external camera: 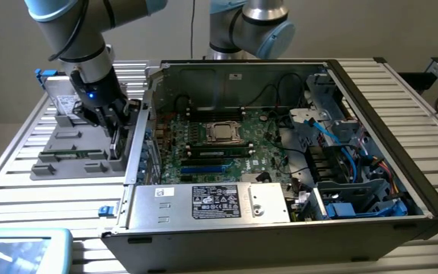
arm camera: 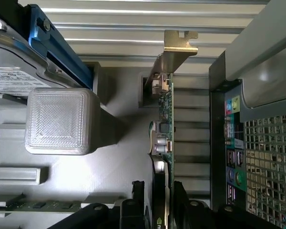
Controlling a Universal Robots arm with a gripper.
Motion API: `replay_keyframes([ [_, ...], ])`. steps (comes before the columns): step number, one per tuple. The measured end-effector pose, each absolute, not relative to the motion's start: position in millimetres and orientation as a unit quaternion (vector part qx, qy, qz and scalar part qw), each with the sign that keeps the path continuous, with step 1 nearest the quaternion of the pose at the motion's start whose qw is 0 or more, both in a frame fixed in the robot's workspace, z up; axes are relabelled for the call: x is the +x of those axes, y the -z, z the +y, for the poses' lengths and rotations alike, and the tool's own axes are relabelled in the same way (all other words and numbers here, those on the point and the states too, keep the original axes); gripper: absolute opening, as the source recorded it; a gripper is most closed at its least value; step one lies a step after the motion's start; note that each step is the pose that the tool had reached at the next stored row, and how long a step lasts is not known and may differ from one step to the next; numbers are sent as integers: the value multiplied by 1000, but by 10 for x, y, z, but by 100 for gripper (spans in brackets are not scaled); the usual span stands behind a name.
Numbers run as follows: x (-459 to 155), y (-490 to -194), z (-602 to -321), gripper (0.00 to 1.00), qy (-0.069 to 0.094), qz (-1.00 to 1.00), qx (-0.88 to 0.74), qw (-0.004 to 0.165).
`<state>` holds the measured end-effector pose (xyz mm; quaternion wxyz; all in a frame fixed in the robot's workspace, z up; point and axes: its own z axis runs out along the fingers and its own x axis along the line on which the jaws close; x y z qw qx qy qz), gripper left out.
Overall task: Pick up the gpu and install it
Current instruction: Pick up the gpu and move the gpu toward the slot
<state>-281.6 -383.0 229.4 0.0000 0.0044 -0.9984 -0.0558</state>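
No print is legible on the power supply label [external camera: 215,201] or the hard drive label [arm camera: 8,78].

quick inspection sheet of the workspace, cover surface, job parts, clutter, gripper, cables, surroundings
surface: slatted metal table carrying a grey parts tray and an open computer case
job's things: gpu upright and edge-on, in the tray, at its case-side edge
clutter: hard drive and memory stick in the tray
gripper: gripper closing on the gpu, at the tray's case-side edge
cables: blue cables and black cables inside the case
surroundings: robot arm rising behind the case; teal-edged panel at the exterior view's lower left
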Motion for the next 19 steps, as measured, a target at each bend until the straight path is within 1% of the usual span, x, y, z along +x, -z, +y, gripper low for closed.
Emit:
replay_keyframes([
  [1, -2816, -2292, -3830, 31, 56, -998, 4, 0],
  [2, -2816, -2291, -3830, 31, 56, -998, 4, 0],
  [3, -2816, -2291, -3830, 28, 56, -998, 4, 0],
  [11, -2816, -2312, -3830, 28, 56, -998, 4, 4],
  [19, -2816, -2676, -3830, 28, 56, -998, 11, 5],
])
